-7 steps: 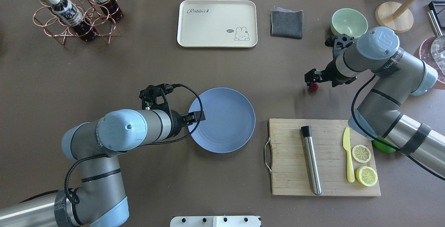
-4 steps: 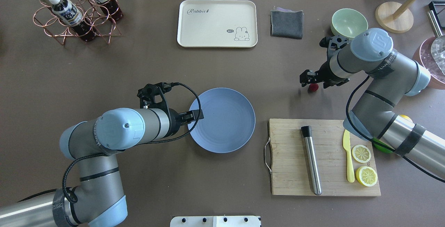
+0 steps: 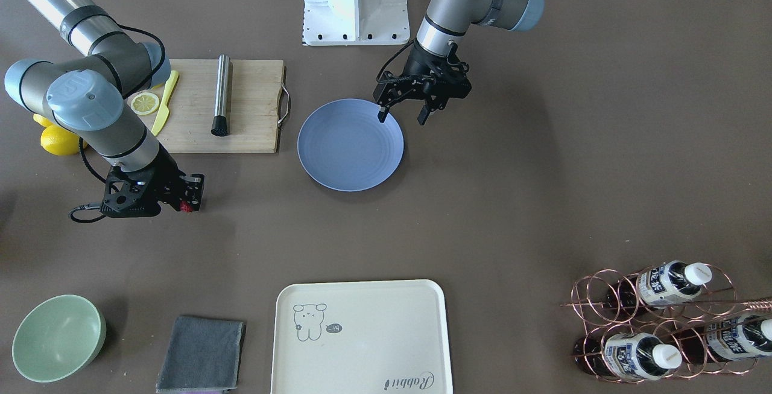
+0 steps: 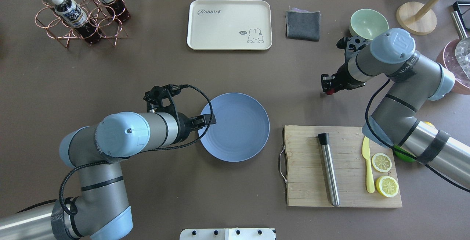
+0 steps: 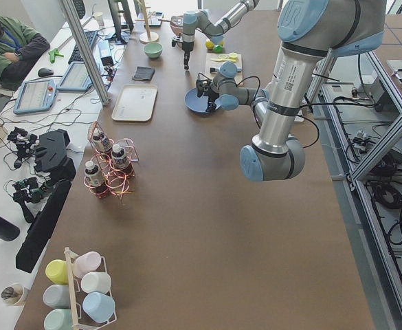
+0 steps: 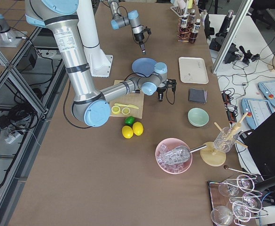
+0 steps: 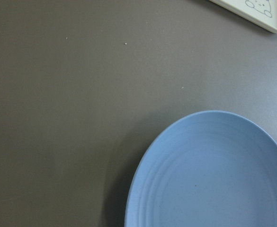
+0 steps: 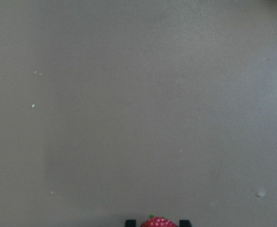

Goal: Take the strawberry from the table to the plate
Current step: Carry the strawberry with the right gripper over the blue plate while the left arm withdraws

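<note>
The strawberry point(image 8: 158, 221), small and dark red, rests on the table point(image 4: 293, 85) to the right of the light-blue plate point(image 4: 242, 129). My right gripper point(image 4: 329, 90) points down over it, and the two fingertips point(image 8: 130, 222) press in at either side of the berry; only a sliver of red point(image 3: 186, 206) shows below the gripper point(image 3: 188, 201) in the front view. My left gripper point(image 4: 207, 120) hovers open over the plate's left rim point(image 3: 386, 110) with nothing between its fingers point(image 3: 382, 117). Only the plate point(image 7: 214, 179), bare table and a corner of the cream tray appear in the left wrist view.
A wooden cutting board point(image 4: 308, 166) with a metal rod, a yellow knife and lemon slices lies near the right arm, with a lime point(image 4: 402, 153) beside it. At the far side are a cream tray point(image 4: 229, 25), a grey cloth point(image 4: 303, 25), a green bowl point(image 4: 369, 23) and a bottle rack point(image 4: 79, 12).
My right gripper has come down over the strawberry and its fingers have closed in on it. The left arm has drifted slightly left, its gripper staying open at the plate's rim.
</note>
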You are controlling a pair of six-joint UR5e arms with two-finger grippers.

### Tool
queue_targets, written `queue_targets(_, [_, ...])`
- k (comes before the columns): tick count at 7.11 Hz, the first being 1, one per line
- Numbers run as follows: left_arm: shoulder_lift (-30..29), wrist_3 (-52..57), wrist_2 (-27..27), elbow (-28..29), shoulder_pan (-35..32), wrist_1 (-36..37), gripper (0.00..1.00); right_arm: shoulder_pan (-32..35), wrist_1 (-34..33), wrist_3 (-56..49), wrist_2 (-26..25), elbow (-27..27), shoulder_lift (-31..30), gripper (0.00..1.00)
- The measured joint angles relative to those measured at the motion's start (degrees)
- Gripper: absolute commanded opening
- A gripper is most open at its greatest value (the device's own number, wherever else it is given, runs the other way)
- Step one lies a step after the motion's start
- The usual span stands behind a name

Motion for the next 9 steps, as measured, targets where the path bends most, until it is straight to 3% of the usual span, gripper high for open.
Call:
queue_targets(3, [4.8,9.2,-0.3,-5.6,-4.7,2.3,0.98,0.3,-6.0,1.4,0.4,1.3,6.1,0.00])
queue_targets(6, [13.0,24.4,-0.5,-11.2,-9.9,2.5,0.98,-5.1,-9.3,6.9,-2.9,3.0,11.7,0.00])
queue_targets(9, [20.1,27.3,-3.1,-13.1,-14.3,0.5,0.98,-12.0,-14.3,8.2,-8.0,3.0,17.5,0.00])
